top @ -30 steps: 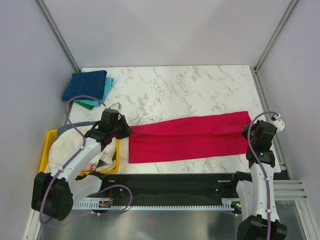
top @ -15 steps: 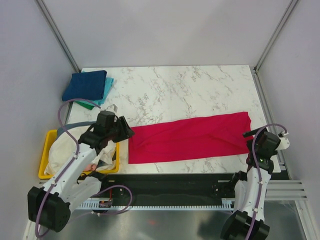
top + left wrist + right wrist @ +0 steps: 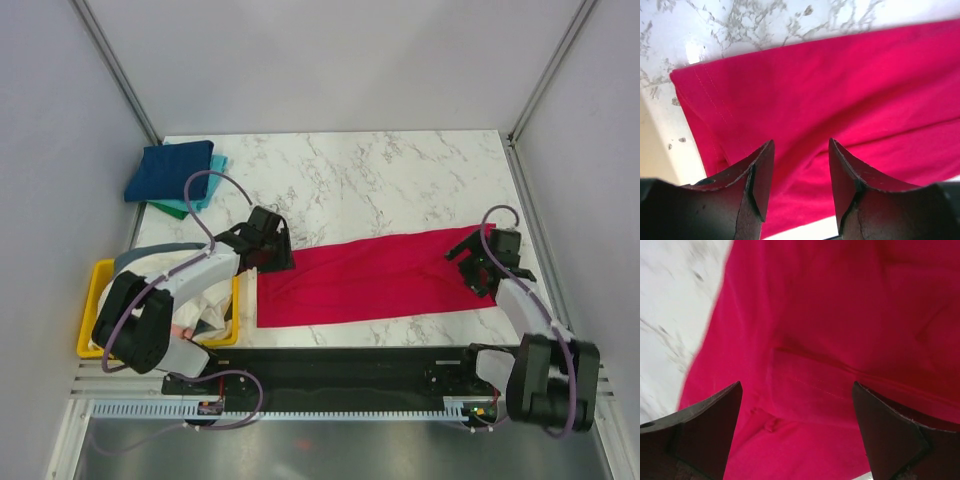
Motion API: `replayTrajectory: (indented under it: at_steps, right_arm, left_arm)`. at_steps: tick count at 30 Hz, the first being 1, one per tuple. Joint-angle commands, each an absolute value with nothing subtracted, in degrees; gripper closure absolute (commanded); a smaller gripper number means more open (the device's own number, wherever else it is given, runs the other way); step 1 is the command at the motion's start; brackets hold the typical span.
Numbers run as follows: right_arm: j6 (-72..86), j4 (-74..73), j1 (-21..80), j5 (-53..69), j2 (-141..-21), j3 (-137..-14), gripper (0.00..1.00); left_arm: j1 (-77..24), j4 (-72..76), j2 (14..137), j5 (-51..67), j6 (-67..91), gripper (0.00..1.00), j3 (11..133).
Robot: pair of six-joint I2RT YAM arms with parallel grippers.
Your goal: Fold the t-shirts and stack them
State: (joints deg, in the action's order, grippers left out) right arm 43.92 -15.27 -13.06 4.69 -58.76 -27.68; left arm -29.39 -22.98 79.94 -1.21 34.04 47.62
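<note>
Left tool [image 3: 800, 145] and right tool [image 3: 796, 385] have swung over the shirt [image 3: 370, 278] ends, both spread, empty.
Shirt lies right of the tray [image 3: 100, 268]; a shallow pinch may lift only one layer.

Before me the red t-shirt [image 3: 375, 275] lies flat, folded into a long band running left to right across the near table [image 3: 380, 170]. At far left, the navy t-shirt [image 3: 168, 170] sits folded atop the teal t-shirt [image 3: 217, 166] and green t-shirt [image 3: 172, 208]. The white t-shirt [image 3: 130, 290] and grey-blue t-shirt [image 3: 150, 255] lie crumpled at near left.
</note>
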Motion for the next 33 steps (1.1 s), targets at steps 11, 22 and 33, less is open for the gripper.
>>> replayTrajectory:
  at_steps: [11, 22, 33]
  right_arm:
    - [43.25, -10.27, -4.49, 0.35, -102.71, -56.88, 0.02]
    - [36.46, -31.73, 15.81, 7.54, -154.11, -134.26, 0.02]
    - [39.64, -18.81, 16.08, 10.82, -161.02, -140.54, 0.02]
  left_arm:
    - [-29.62, -19.16, 92.54, -2.12, 33.4, 0.47, 47.02]
    - [-42.78, -7.84, 89.47, 14.3, 48.67, 0.52, 36.22]
    - [-66.52, -12.78, 77.21, 10.31, 60.65, 0.52, 36.82]
